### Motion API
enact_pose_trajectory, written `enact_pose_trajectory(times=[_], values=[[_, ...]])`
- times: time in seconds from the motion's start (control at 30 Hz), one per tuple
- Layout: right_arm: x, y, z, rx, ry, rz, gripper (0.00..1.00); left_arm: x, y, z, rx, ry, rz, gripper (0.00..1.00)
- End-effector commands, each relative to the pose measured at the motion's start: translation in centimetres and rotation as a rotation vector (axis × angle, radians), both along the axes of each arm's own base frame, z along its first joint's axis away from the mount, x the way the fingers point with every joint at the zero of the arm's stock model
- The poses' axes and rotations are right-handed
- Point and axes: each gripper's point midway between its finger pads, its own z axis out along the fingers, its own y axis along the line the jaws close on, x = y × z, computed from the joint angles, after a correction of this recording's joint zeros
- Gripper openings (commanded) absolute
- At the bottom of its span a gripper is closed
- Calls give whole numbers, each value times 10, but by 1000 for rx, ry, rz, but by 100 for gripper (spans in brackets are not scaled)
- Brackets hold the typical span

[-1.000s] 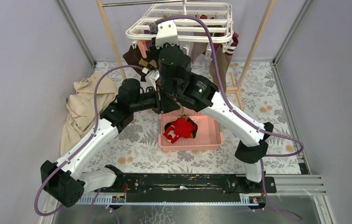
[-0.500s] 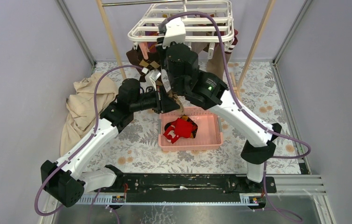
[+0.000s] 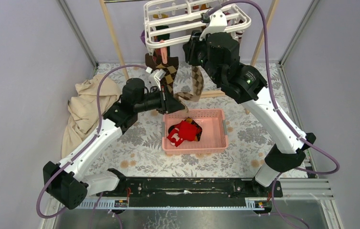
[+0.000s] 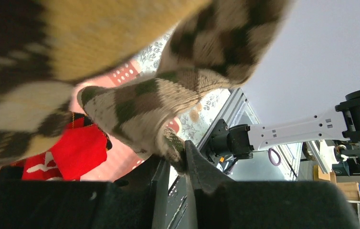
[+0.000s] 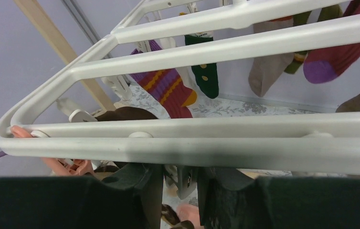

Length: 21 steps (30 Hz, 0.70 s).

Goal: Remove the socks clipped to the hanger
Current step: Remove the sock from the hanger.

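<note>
Argyle sock (image 4: 140, 105) pinched between left fingers (image 4: 202, 167)

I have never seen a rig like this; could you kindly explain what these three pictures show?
These are two white-and-black robot arms bolted at a table's near edge. One picture looks down from above; the others come from a camera on each wrist. On the flowered table sit a pink plastic basket holding a red sock and, to the left, a crumpled beige cloth. Above hangs a white plastic drying rack with coloured socks clipped on. The left end effector is shut on a brown-and-yellow argyle sock. The right end effector sits at the rack's edge, fingers either side of a white clip; whether it pinches, I cannot tell.
</note>
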Motion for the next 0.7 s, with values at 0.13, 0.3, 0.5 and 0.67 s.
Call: enact_pose_trajectory(times=[0.13, 0.3, 0.5, 0.67], values=[[-5, -9, 12, 43, -5, 18, 30, 6, -6, 30, -30, -78, -12, 23], [-5, -10, 8, 25, 2, 18, 48, 4, -8, 27, -29, -71, -24, 23], [-6, -12, -12, 10, 29, 14, 66, 1, -10, 20, -21, -57, -35, 23], [-15, -22, -30, 13, 55, 8, 72, -5, -11, 14, -16, -49, -39, 23]])
